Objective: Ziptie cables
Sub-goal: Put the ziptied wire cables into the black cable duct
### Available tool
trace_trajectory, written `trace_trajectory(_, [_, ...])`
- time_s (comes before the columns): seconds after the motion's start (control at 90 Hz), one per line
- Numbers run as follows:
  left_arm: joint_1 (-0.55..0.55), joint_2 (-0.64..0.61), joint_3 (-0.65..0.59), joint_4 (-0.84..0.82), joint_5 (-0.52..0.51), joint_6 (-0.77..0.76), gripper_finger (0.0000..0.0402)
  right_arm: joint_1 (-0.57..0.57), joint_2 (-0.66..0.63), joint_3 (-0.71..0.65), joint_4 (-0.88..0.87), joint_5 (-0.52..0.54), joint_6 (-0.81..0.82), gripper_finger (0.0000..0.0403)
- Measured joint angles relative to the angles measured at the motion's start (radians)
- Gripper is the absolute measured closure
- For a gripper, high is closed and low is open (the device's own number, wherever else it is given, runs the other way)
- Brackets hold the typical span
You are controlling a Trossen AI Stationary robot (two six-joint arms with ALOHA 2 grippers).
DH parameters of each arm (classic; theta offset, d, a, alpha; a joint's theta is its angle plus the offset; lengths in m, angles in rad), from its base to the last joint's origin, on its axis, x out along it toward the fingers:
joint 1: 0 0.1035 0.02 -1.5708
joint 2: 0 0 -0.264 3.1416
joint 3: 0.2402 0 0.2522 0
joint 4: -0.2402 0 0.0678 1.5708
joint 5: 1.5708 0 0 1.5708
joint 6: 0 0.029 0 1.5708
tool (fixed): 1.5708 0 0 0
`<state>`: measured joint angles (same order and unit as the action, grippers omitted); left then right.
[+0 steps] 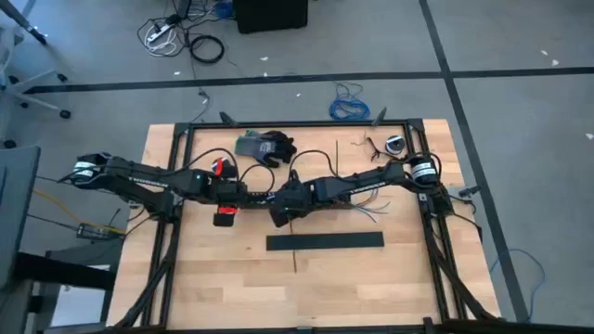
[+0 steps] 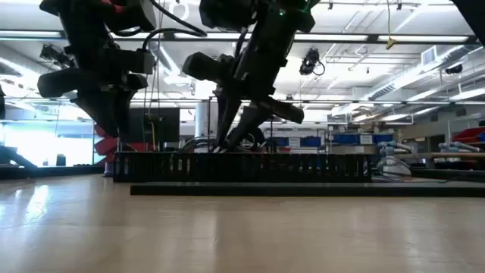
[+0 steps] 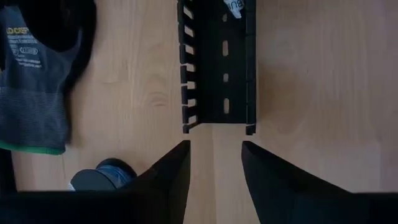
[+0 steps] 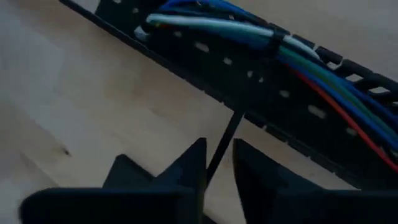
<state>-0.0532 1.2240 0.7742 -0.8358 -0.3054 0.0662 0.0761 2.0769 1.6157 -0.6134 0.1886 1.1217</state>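
One bundle of cables point(image 4: 298, 53) lies lengthwise in one slotted duct point(image 4: 261, 87), bound by a ziptie point(image 4: 272, 38) wrapped across it. A second ziptie strip point(image 4: 222, 146) runs from the duct straight into the right gripper point(image 4: 217, 163), whose narrow jaws stand open around it. The left gripper point(image 3: 214, 163) hovers with its jaws wide, just short of the duct's open end point(image 3: 217, 118). One glove point(image 3: 34, 81) lies beside it.

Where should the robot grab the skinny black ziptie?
Grab the ziptie by its free tail, the straight bit sticking out of the duct over bare wood. Come from the open table side, where the right gripper sits. Its other end is wrapped round the cables inside the duct.
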Motion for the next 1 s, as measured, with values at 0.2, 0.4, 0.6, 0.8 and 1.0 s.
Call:
trace_trajectory(0.2, [0.0,0.0,0.0,0.0,0.0,0.0,0.0264,-0.002,0.0,0.0,0.051,-0.013,-0.01,0.0213])
trace_trajectory(0.4, [0.0,0.0,0.0,0.001,-0.001,0.0,0.0264,-0.007,0.0,0.0,0.215,-0.001,-0.109,0.018])
trace_trajectory(0.6, [0.0,-0.001,0.0,0.007,-0.002,0.004,0.0264,-0.014,0.0,0.0,0.424,-0.158,-0.172,0.0186])
trace_trajectory(0.8, [0.0,0.0,0.0,-0.001,-0.005,0.008,0.0264,0.008,-0.007,0.031,0.326,-0.013,-0.248,0.0208])
trace_trajectory(1.0, [0.0,0.0,0.0,0.077,0.012,-0.081,0.0264,0.058,-0.082,0.168,-0.31,0.288,-0.163,0.0233])
